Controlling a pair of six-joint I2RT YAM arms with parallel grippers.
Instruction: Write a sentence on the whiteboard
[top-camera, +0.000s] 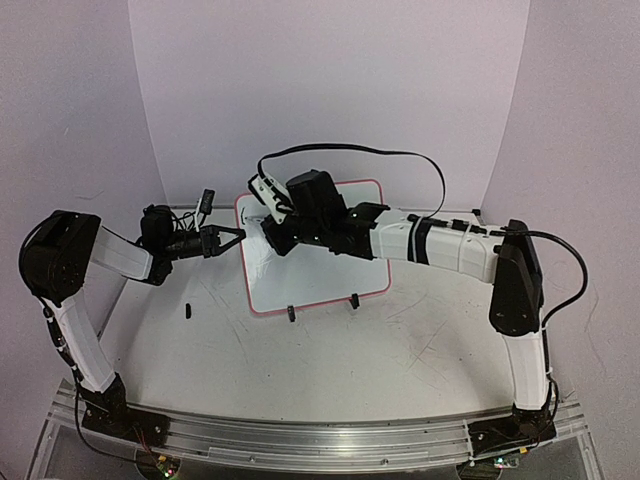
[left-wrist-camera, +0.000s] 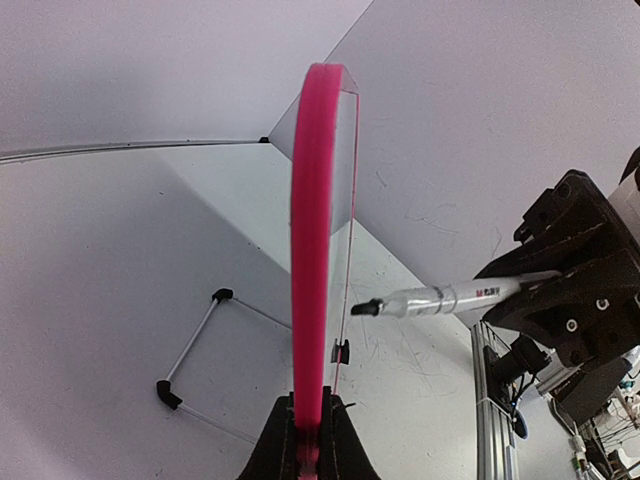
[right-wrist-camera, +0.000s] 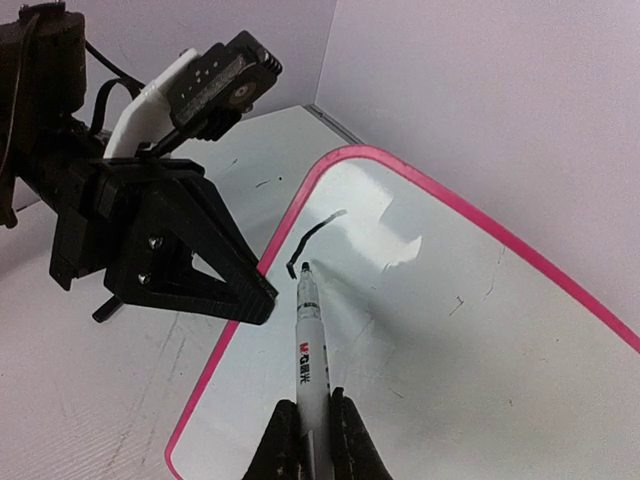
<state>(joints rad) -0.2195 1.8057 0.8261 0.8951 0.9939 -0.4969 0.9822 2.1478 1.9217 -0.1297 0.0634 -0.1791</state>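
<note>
The whiteboard, red-pink framed with two black clip feet on its near edge, lies mid-table. My left gripper is shut on its left frame edge, which the left wrist view shows edge-on between the jaws. My right gripper is shut on a white marker. The marker's black tip sits at the board's upper left corner, next to a short curved black stroke. That stroke is all of the sentence that shows. The marker also shows in the left wrist view, with my right gripper behind it.
A small black cap-like piece lies on the table left of the board. A thin wire bracket with black corners lies behind the left gripper. Walls close in the back and sides. An aluminium rail runs along the near edge.
</note>
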